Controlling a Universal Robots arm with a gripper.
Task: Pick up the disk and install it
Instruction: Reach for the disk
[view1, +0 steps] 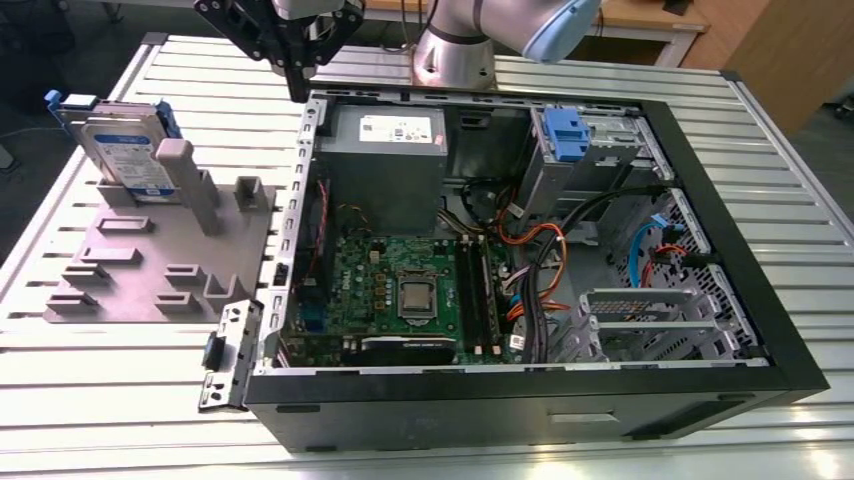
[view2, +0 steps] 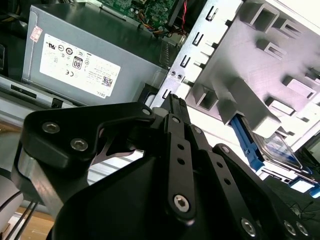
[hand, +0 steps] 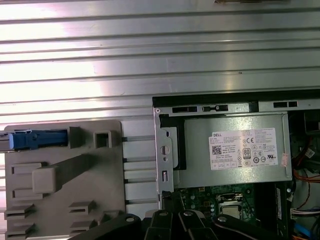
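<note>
**Q:** Gripper state?
**A:** The gripper (view1: 296, 86) reads as closed, with the fingertips together and nothing between them. In the exterior view it hangs point-down just above the rim of the case (view1: 534, 405), at the far corner on that view's left. The second wrist view shows the gripper (view2: 172, 102) drawn to a single tip.

**Q:** Disk location?
**A:** The disk (view1: 124, 150) is outside the case, off the side that is on the exterior view's left. It stands on edge, leaning, in a slot of the grey fixture (view1: 147, 265). Its white-and-blue label is showing and its blue end is uppermost. The fixture lies flat on the slatted table (view1: 120, 400), just beside the case wall. In the first wrist view the disk (hand: 39, 139) is seen edge-on, on the side of the fixture (hand: 107, 170) away from the case.

**Q:** Any contact?
**A:** None. The gripper and disk are well apart. The gripper is nearest to the case rim and to the supply (view1: 387, 150) inside that corner.

**Q:** Case interior?
**A:** The side is open and the board is exposed. The supply (hand: 235, 150) sits against the far wall. A blue-tabbed carrier (view1: 567, 135) sits in the bay beside it, toward the case's other far corner.
</note>
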